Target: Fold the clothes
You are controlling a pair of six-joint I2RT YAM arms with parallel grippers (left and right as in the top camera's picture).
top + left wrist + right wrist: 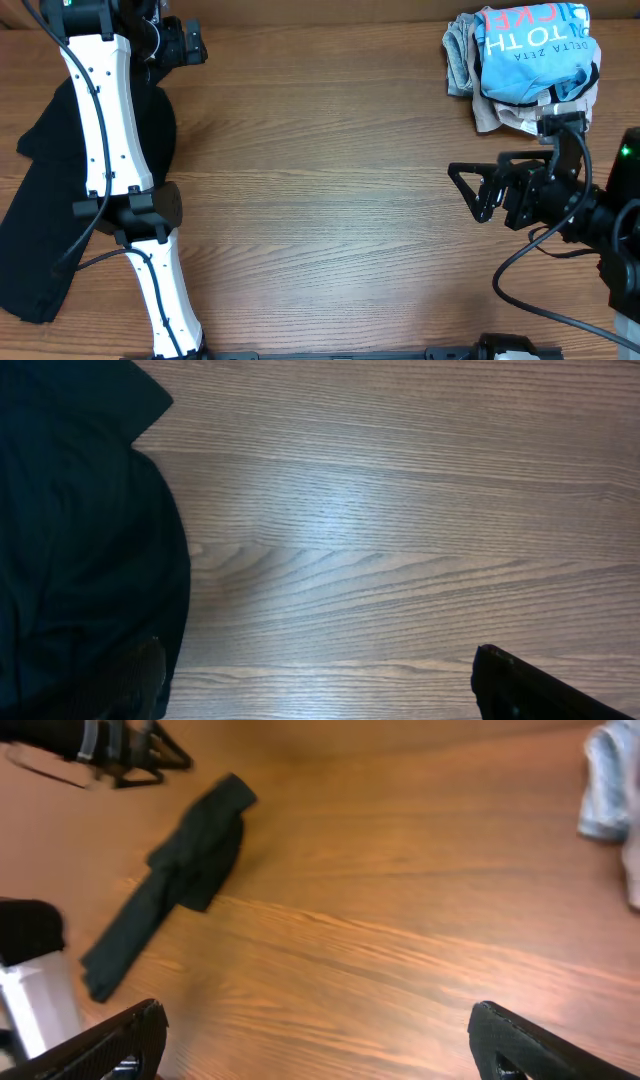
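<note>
The clothes lie in two places. A light blue T-shirt [535,55] with white and red-orange lettering sits crumpled on a small heap at the far right. A large plain black garment [50,210] is spread at the left edge, partly under the left arm. My left gripper [188,45] is at the far left, open, just right of the black garment [80,520], with bare wood between its fingers [520,685]. My right gripper [472,190] hovers open over bare table in front of the T-shirt heap. From the right wrist, the black garment [180,880] shows across the table.
Grey and beige cloths [465,60] lie bunched under and beside the T-shirt; a pale cloth edge [608,785] shows at the right wrist view's right side. The white left arm [100,120] crosses the black garment. Wood table [330,180] spans between the arms.
</note>
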